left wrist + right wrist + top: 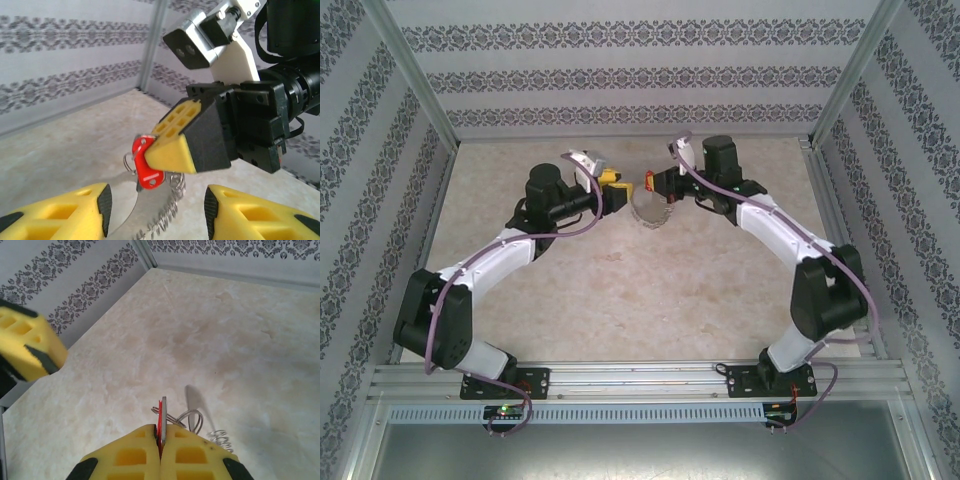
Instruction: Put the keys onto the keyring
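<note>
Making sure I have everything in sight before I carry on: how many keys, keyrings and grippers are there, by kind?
Keys: 1, the red key
Keyrings: 1, the grey keyring with its chain-link fringe
Grippers: 2, the left gripper open and the right gripper shut on the red key
Total: 4

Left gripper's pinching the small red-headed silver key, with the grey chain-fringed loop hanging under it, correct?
Not quite: it is the right gripper that is shut on the small red-headed silver key, as the right wrist view shows. The grey chain-fringed loop does hang under it.
</note>
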Available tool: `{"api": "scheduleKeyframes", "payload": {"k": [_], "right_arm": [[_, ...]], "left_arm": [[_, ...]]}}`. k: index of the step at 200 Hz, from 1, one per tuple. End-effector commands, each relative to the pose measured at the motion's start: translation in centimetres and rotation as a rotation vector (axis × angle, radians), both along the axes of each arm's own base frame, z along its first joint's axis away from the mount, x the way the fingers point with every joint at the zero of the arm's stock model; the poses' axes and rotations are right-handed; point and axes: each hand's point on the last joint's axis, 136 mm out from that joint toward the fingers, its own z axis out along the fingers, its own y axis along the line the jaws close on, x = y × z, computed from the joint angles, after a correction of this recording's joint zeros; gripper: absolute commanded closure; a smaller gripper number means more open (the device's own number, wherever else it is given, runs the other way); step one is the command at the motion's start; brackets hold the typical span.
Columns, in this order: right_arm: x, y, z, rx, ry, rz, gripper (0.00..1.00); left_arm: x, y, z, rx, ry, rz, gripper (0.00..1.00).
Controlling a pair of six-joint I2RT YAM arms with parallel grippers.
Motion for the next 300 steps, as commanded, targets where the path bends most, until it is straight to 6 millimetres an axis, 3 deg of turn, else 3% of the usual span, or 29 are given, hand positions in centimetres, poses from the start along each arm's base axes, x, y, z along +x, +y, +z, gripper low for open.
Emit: {"api": "scheduleKeyframes", "payload": {"k": [1,55,99,208,300], "right_arm": [[2.8,0.6,1.6,0.043,-0.038,0.001,1.00],[7.9,1.6,-0.2,0.078,0.018,-0.003,1.00],[9.1,2.5,-2.3,0.097,0.079,0.005,1.00],[1.6,4.9,-13.4,0.038,0.338,-0.005,1.00],[-3.2,7.7,-19.2,0.003,0.498,0.021,1.00]], "left_arm": [[1.3,2.9,0.0,0.015,-0.012,0.154,0.46],[1.0,5.1,0.0,0.019,-0.008,0.222,0.46],[1.0,5.7,0.4,0.016,-0.013,0.245,0.46],[0.3,5.4,0.6,-0.022,0.035,0.220,0.45],[0.0,5.3,0.5,-0.025,0.060,0.209,0.44]]}}
